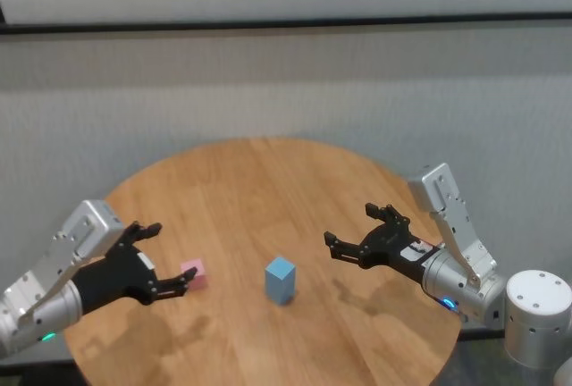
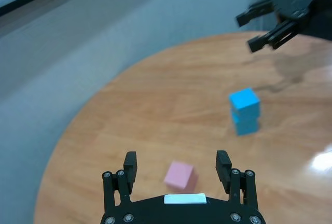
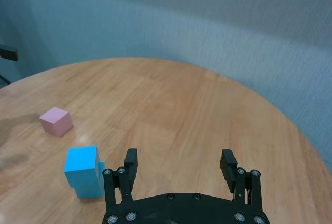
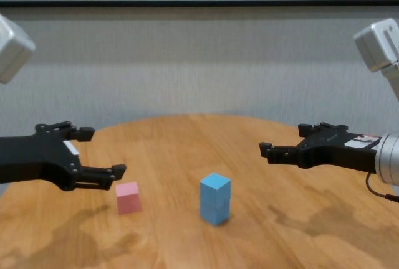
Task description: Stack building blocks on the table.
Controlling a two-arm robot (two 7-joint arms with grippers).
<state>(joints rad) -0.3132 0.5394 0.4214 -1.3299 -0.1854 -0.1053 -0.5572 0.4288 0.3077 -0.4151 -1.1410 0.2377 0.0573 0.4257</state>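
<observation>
On the round table [image 1: 268, 180], two blue blocks [image 4: 215, 198] stand stacked between the grippers. The left gripper [image 1: 161, 261], fingers spread, hovers just beside the pink block [image 1: 194, 273]; the right gripper [image 1: 350, 233] hangs open, well apart.

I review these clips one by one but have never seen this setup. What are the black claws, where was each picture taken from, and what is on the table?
The claws are the grippers of a two-armed robot. The left gripper and the right gripper both hover open above the round wooden table, and neither holds anything.

One picture looks down from the robot's head and one looks across from its chest. The other two come from cameras on the wrists, so each shows its own gripper's fingers in the foreground.

On the table, two light blue blocks already stand one on top of the other near the middle. A pink block sits alone on the wood close to the left gripper; in the left wrist view it lies between the fingers, untouched.
</observation>
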